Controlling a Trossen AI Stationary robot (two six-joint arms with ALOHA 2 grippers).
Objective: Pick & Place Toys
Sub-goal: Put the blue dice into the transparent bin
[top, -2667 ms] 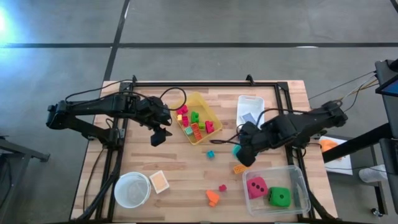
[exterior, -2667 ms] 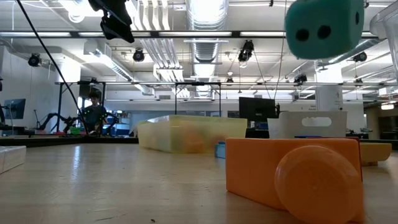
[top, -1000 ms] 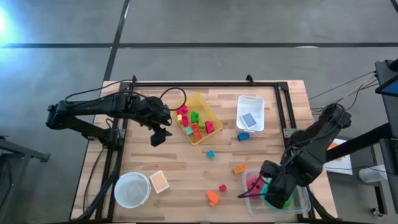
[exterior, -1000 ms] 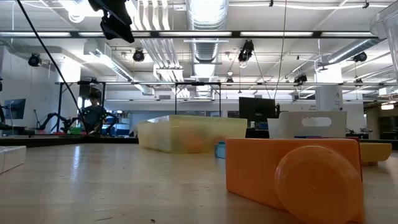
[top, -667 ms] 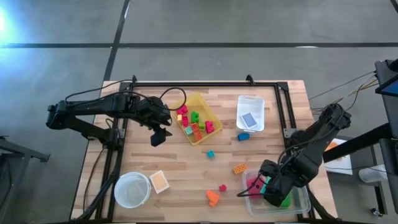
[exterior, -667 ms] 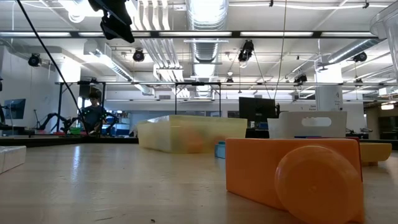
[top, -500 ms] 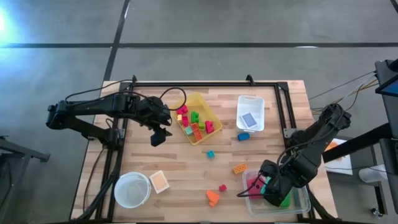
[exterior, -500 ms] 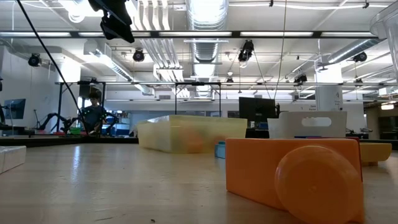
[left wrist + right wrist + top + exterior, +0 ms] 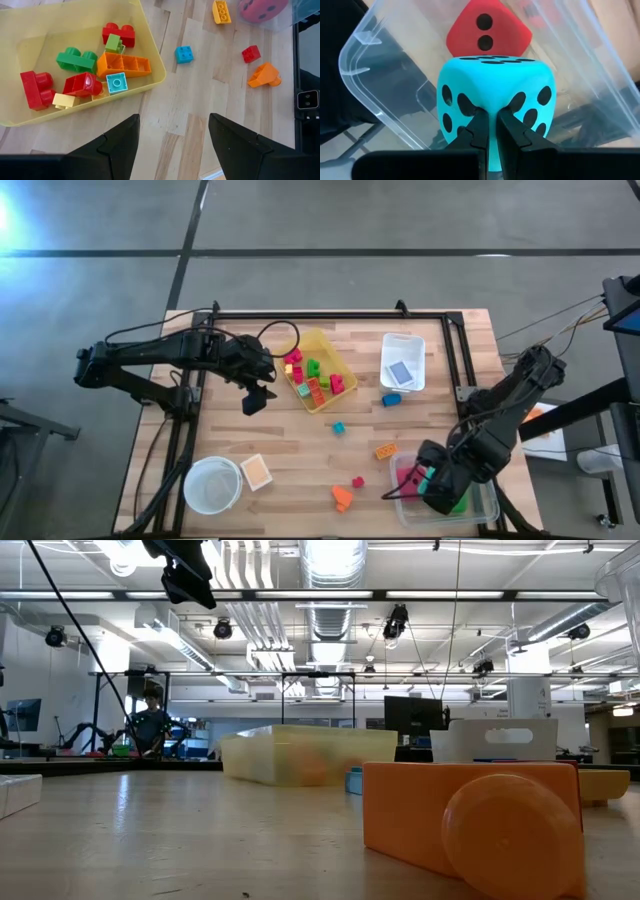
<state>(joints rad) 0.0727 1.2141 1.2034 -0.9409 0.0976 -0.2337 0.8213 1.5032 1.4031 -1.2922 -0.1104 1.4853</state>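
Note:
My right gripper point(image 9: 432, 485) is shut on the teal black-dotted die point(image 9: 495, 95) over the clear bin point(image 9: 490, 480) at the table's near right. The pink-red die point(image 9: 487, 30) and the green die point(image 9: 460, 502) lie in that bin. My left gripper point(image 9: 172, 145) is open and empty, above the table beside the yellow bin point(image 9: 322, 338), which holds several red, green, orange and yellow blocks. Loose blocks lie on the wood: orange point(image 9: 385, 451), red point(image 9: 357, 481), orange point(image 9: 342, 498), teal point(image 9: 339, 427), blue point(image 9: 390, 399). My right gripper pinches the teal die between its two fingers point(image 9: 481, 127), which stand close together on one dotted face point(image 9: 492, 107); that face is dented in between them. The fingers point down into the clear bin. Whether the die rests on the bin's floor, I cannot tell.
A white bin point(image 9: 403, 360) with a small blue thing stands at the far right. A round white bowl point(image 9: 212, 485) and a small square tub point(image 9: 256, 471) stand at the near left. A dark frame runs along the table's far and side edges.
My right gripper, holding the teal die, has gone toward the table's right and near edge over the clear bin. My left arm has kept still.

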